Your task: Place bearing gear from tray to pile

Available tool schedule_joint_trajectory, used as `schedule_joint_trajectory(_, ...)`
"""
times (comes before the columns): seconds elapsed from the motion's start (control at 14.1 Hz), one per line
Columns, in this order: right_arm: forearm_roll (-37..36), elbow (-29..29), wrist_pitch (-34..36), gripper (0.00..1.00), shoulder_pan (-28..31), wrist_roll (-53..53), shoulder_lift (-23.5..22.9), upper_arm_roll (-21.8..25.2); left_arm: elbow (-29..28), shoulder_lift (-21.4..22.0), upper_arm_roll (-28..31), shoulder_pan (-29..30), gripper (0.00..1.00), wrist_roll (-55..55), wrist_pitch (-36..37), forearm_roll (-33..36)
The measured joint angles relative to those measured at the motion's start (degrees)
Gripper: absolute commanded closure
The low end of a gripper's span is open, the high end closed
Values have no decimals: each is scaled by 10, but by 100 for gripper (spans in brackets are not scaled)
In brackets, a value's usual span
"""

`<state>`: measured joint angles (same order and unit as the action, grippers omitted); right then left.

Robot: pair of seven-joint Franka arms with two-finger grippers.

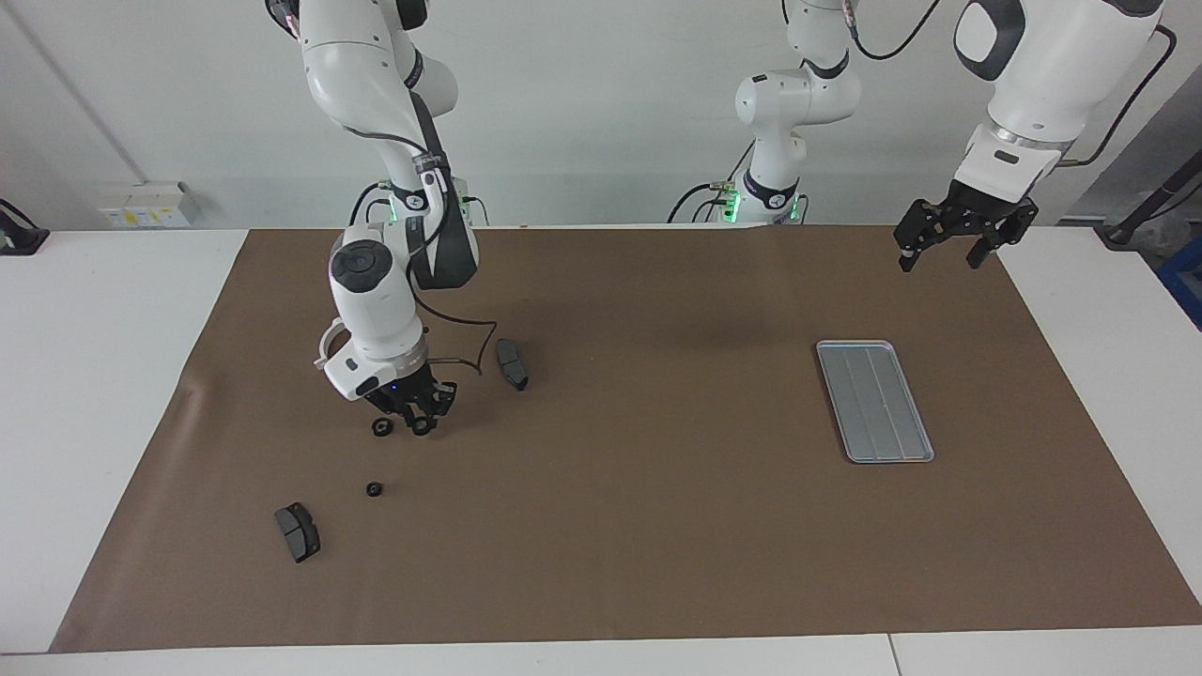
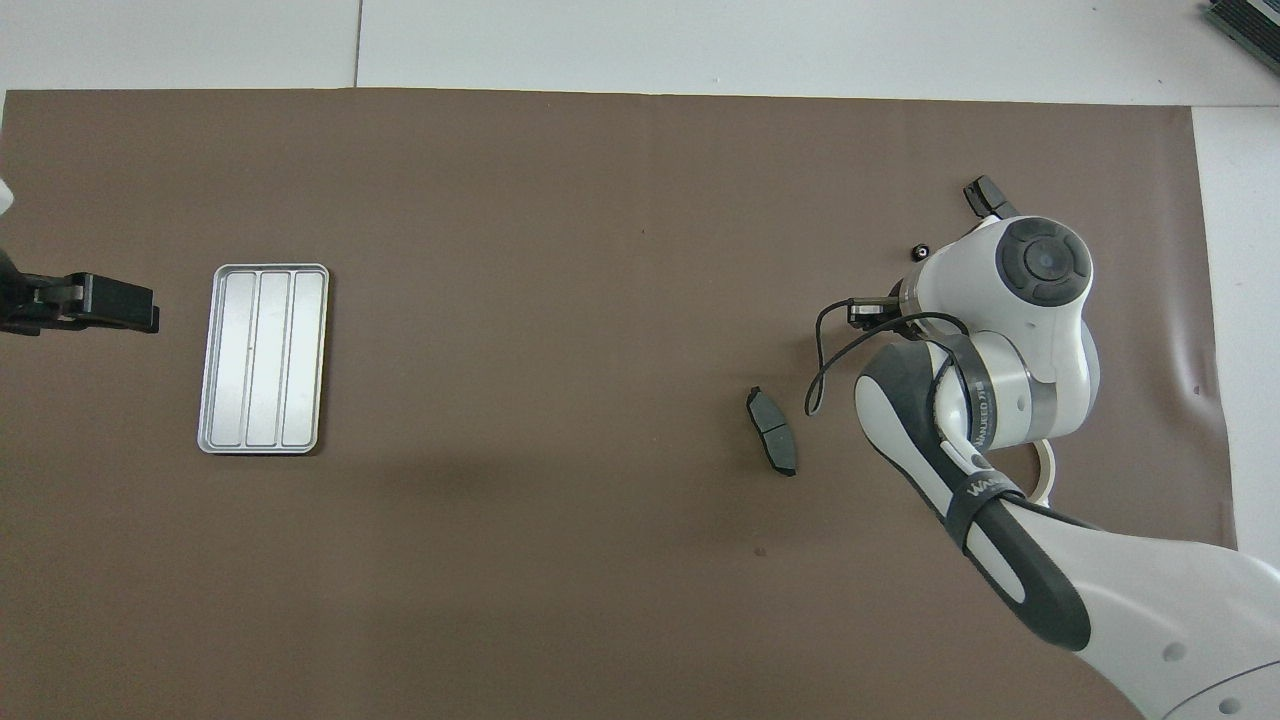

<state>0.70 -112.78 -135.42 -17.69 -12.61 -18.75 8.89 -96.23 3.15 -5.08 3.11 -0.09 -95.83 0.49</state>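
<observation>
Facing view: the right gripper [image 1: 416, 421] is down low over the brown mat [image 1: 657, 526] at the right arm's end of the desk [image 1: 94, 376], pinching a small black bearing gear [image 1: 422, 427] between its fingertips. Whether that gear is touching the mat or just above it, I cannot tell. Just beside it sits another black ring-like gear [image 1: 381, 428] of the pile, and a smaller one [image 1: 374, 489] lies farther from the robots, apart from the first. A dark brake pad [image 1: 298, 531] rests farther out again, near that smaller gear. A second brake pad [image 1: 512, 363] lies on the mat toward the middle, nearer to the robots than the held gear. The white half-ring [image 1: 328, 340] is mostly hidden by the right arm's wrist; only a bit of its curve shows.

Over at the left arm's end, the silver-grey tray [image 1: 875, 401] lies flat on the mat, its grooves bare. The left gripper [image 1: 941, 252] hangs in the air over the mat's edge, jaws spread wide and holding nothing; this arm waits.

From overhead, the right arm's wrist covers its gripper and the nearer gear; the smaller gear [image 2: 919, 251] and a corner of the outer brake pad [image 2: 985, 194] peek out beside it, while the tray [image 2: 263, 359] sits well apart.
</observation>
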Motion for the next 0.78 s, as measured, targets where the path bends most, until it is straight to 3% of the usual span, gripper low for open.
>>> schedule_joint_trajectory(0.07, 0, -1, -7, 96, 1, 0, -5, 0, -1, 0, 0, 2, 0, 0, 1, 0)
schedule_joint_trajectory(0.21, 0, -5, -11, 1, 3, 0, -9, 0, -1, 0, 0, 2, 0, 0, 2, 0)
schedule_joint_trajectory(0.78, 0, 22, -20, 0, 14, 0, 4, 2, -1, 0, 0, 2, 0, 0, 3, 0)
